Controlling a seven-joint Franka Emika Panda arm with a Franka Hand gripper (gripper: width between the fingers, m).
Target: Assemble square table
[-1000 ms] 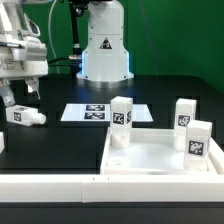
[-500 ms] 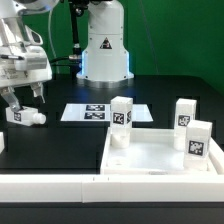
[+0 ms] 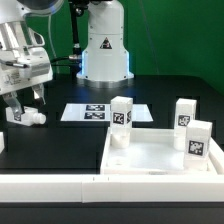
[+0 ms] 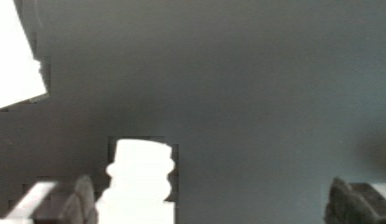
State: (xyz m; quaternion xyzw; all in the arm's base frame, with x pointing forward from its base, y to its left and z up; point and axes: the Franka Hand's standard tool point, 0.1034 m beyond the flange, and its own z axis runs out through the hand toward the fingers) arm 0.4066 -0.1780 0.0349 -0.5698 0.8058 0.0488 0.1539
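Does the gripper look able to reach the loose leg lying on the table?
Probably yes: the gripper hangs open just above the loose leg, nothing lies between them, and the wrist view shows the leg between its fingers.

Ext cam sat low, near the slab [image 3: 160, 160], facing the arm base [image 3: 105, 45]. Wrist cam looked straight down, close over the table [image 4: 225, 90]. Both caught the loose leg [image 3: 27, 116] [image 4: 140, 175].

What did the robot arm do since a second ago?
The tool dropped lower over the loose leg lying on the black table, on the exterior view's left. It has not taken hold yet; the leg lies where it was. The square slab, its three standing legs and the marker board stayed put.
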